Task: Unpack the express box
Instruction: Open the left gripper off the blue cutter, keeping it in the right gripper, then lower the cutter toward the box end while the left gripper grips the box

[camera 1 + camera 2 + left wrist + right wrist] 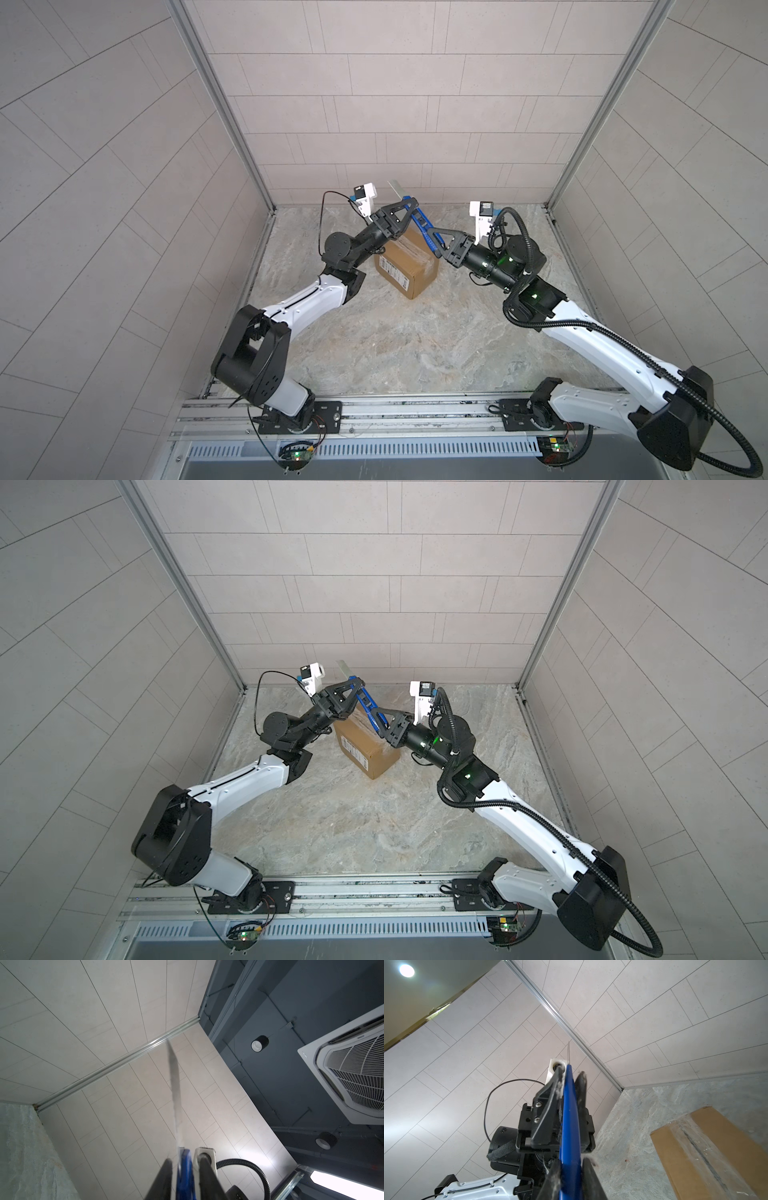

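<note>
Holding knife point(422, 226): R pincer point(436, 242) clamped on blue handle, blade point(397, 189) out. L pincer point(409, 204) straddles handle nearer blade, jaws parted; gap on 1 side in L wrist view. Box point(405, 270) on table point(374, 340) between arms, taped seam up, flaps shut.

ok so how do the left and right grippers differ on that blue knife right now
The left gripper sits near the blade end of the blue knife; the right gripper is at the handle's rear end. The left fingers show slim gaps beside the knife in the left wrist view, so they look open; the right fingers press against it. Shared: both are raised beside the express box, flanking the same knife.
</note>
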Controlling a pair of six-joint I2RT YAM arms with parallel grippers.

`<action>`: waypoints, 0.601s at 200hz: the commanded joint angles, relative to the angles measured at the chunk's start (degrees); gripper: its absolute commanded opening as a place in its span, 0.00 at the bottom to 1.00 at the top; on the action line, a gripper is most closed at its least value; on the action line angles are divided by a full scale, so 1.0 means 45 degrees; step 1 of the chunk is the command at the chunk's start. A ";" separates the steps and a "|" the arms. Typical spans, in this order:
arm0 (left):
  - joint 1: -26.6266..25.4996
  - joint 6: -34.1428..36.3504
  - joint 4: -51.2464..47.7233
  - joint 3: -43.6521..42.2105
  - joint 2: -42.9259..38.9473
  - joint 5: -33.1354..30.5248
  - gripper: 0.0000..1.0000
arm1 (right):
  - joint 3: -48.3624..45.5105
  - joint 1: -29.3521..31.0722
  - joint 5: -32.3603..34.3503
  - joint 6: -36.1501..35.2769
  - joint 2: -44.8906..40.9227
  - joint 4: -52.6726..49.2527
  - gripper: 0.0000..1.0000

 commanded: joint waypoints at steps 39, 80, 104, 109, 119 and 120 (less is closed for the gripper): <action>0.0805 0.1411 -0.3056 -0.0587 -0.0712 -0.0003 1.00 | 0.0742 -0.0725 0.1805 -0.0764 -0.1705 -0.4186 0.00; 0.1306 0.5567 -1.0255 -0.0535 -0.2431 -0.1432 0.99 | 0.0286 -0.1904 0.1745 -0.1050 -0.3193 -0.7740 0.00; 0.1130 0.8908 -1.5406 0.0290 -0.3310 -0.3633 0.97 | -0.0309 -0.1899 0.1558 -0.1382 -0.3732 -0.9382 0.00; 0.1140 0.9187 -1.5792 0.0239 -0.3410 -0.3874 0.97 | -0.0544 -0.1899 0.1526 -0.1345 -0.3856 -0.9450 0.00; 0.1150 0.9566 -1.6206 0.0039 -0.3575 -0.4258 0.96 | -0.1065 -0.1900 0.1368 -0.1186 -0.4064 -0.9466 0.00; 0.1140 0.9603 -1.6232 0.0015 -0.3581 -0.4274 0.96 | -0.1114 -0.1900 0.1352 -0.1174 -0.4070 -0.9466 0.00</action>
